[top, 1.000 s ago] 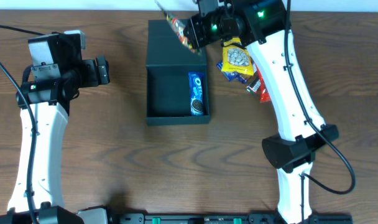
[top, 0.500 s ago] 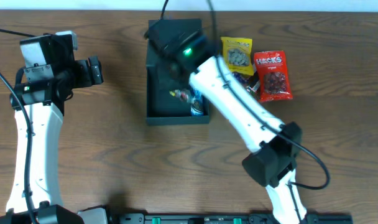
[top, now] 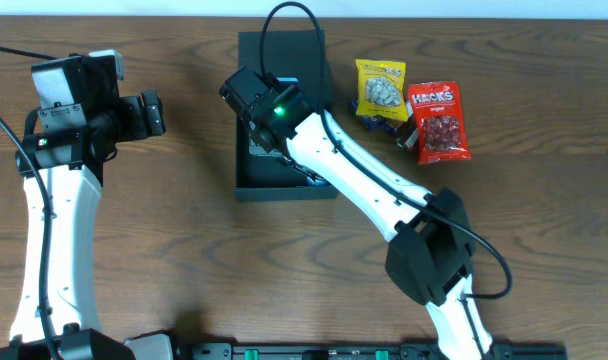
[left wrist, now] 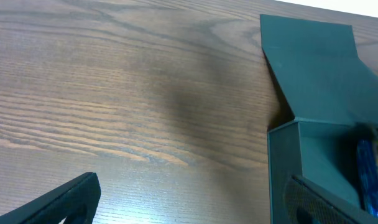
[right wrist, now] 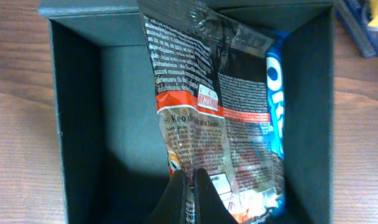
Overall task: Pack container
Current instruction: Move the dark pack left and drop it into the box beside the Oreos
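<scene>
The dark teal-black container (top: 246,178) stands open at the table's middle, its flap lid laid back; it also shows in the left wrist view (left wrist: 313,81) and the right wrist view (right wrist: 77,112). My right gripper (right wrist: 190,186) is shut on the edge of a snack packet (right wrist: 201,93) with dark printed text and orange, held over the box's inside. A blue Oreo pack (right wrist: 277,93) lies along the box's right wall. In the overhead view the right gripper (top: 256,100) is over the box. My left gripper (left wrist: 195,202) is open and empty, left of the box.
A yellow snack packet (top: 381,88) and a red Hacks packet (top: 440,120) lie right of the box, with a dark blue packet (top: 384,124) partly under them. The right arm (top: 364,180) crosses the box's right side.
My right gripper has carried the snack packet from the back right down and left over the box. The left arm has barely moved.
</scene>
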Controlling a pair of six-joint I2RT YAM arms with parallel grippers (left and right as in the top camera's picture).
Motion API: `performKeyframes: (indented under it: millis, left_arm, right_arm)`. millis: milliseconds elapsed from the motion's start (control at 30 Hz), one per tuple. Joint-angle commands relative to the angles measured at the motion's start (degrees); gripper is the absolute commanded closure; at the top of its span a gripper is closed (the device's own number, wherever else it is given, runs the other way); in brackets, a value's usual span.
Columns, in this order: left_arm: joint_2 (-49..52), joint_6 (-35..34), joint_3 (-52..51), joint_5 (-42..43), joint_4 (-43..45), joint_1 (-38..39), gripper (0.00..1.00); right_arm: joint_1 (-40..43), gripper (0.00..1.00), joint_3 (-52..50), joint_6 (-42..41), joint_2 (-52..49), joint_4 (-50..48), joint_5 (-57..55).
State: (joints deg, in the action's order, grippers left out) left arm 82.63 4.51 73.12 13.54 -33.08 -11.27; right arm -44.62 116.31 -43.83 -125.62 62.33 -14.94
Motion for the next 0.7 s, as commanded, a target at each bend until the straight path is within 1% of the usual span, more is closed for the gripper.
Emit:
performKeyframes:
  millis: [0, 133, 533, 567, 633, 667]
  left_arm:
    - [0.5, 0.2, 0.2, 0.0, -0.1, -0.3, 0.05]
    - [0.5, 0.2, 0.2, 0.0, -0.1, -0.3, 0.05]
    - [0.5, 0.2, 0.2, 0.0, -0.1, -0.3, 0.05]
    - [0.5, 0.2, 0.2, 0.0, -0.1, -0.3, 0.05]
    - [0.5, 0.2, 0.2, 0.0, -0.1, -0.3, 0.05]
    - [0.5, 0.2, 0.2, 0.0, -0.1, -0.3, 0.05]
  right_arm:
    - [-0.5, 0.99, -2.0, 2.3, 0.8, -2.2, 0.7]
    - [-0.5, 0.99, -2.6, 3.9, 0.8, -4.5, 3.4]
    - [-1.2, 0.99, -2.9, 3.8, 0.7, -4.7, 3.4]
    - [-1.3, 0.96, -2.9, 3.8, 0.7, -5.0, 3.4]
    - [-1.5, 0.32, -2.8, 5.4, 0.7, -6.1, 3.6]
    - [-1.5, 0.01, -2.5, 8.3, 1.0, -6.5, 3.8]
